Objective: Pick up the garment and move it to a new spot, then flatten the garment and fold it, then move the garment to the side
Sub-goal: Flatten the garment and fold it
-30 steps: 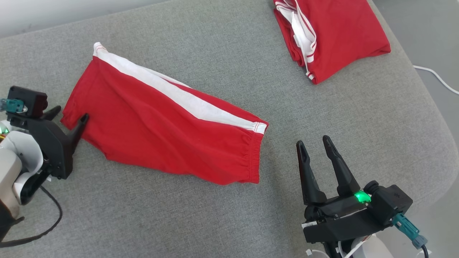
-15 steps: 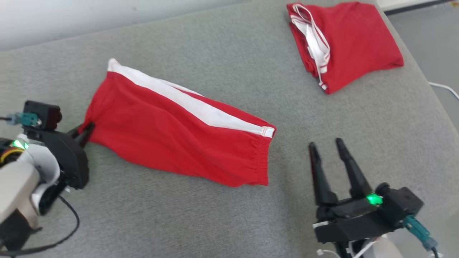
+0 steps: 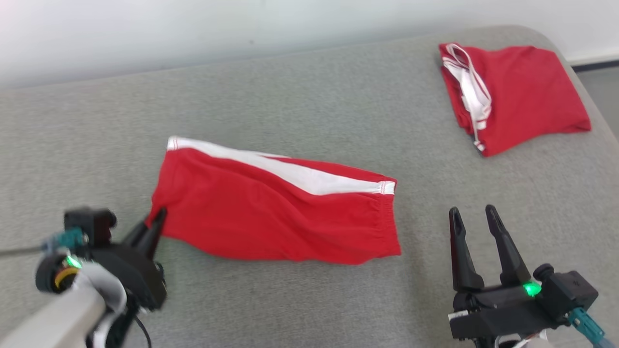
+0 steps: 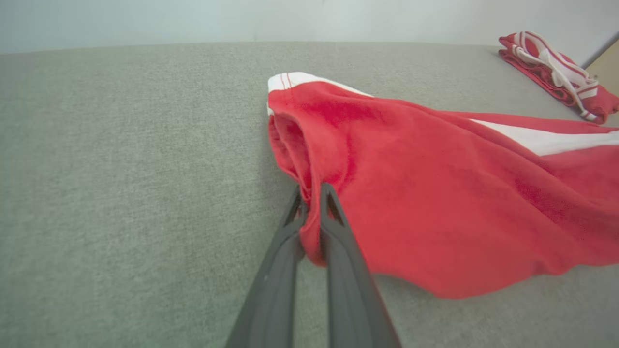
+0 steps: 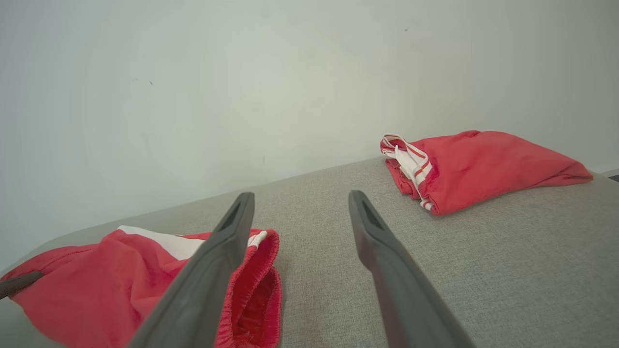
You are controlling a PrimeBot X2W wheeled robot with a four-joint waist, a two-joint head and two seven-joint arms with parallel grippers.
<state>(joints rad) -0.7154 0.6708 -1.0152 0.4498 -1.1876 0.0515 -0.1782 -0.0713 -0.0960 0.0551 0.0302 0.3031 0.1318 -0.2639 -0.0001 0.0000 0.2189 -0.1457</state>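
Note:
The garment [image 3: 271, 212] is a pair of red shorts with a white side stripe, lying folded lengthwise across the grey cushion [image 3: 300, 96]. My left gripper [image 3: 157, 220] is shut on the garment's left hem corner; in the left wrist view the red cloth [image 4: 435, 193] is pinched between the two fingers [image 4: 285, 241] and lifted a little. My right gripper [image 3: 474, 215] stands open, nothing between its fingers, to the right of the elastic waistband [image 5: 263, 285].
A second red garment [image 3: 517, 92] with white trim lies folded at the cushion's far right corner. A pale wall [image 5: 242, 72] runs behind the cushion. The cushion's rounded right edge [image 3: 604, 145] drops to the floor.
My left gripper has shut on the garment's left corner and lifted it slightly. The head camera has shifted, so the whole scene sits lower and further right. The right gripper stays open.

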